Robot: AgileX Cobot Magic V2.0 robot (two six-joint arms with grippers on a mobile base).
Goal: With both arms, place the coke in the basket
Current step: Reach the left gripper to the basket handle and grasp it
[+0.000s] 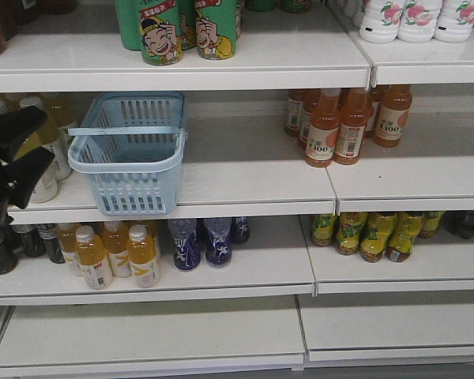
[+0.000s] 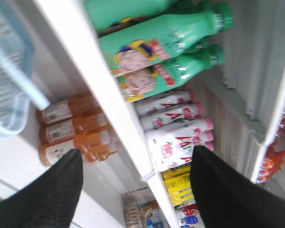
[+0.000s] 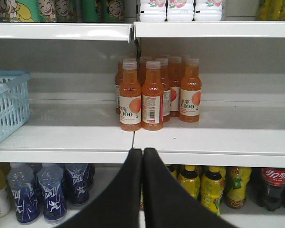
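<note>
Coke [image 3: 274, 179] at the lower shelf's [image 3: 256, 216] right end, below and right of the right gripper [image 3: 142, 151], well apart. Right gripper clenched empty; left gripper [image 2: 135, 152] spread wide, empty.

The front view stood back from the shelves [image 1: 245, 170] and faced them square on but from above, looking down, taking in four tiers. The right wrist view sat nearer, level and square, looking over the right gripper [image 3: 142, 152], its fingers pressed together, at the middle tier. The left wrist view was closest and rolled hard sideways, so the shelf edges ran diagonally; it looked between the wide-spread fingers of the left gripper [image 2: 136, 152] along the upper tiers. All three shared the basket [image 1: 130, 154], the orange bottles [image 1: 340, 126], the green bottles [image 1: 182, 31] and the white bottles [image 1: 415, 20]; the basket showed whole only from the front.
</note>
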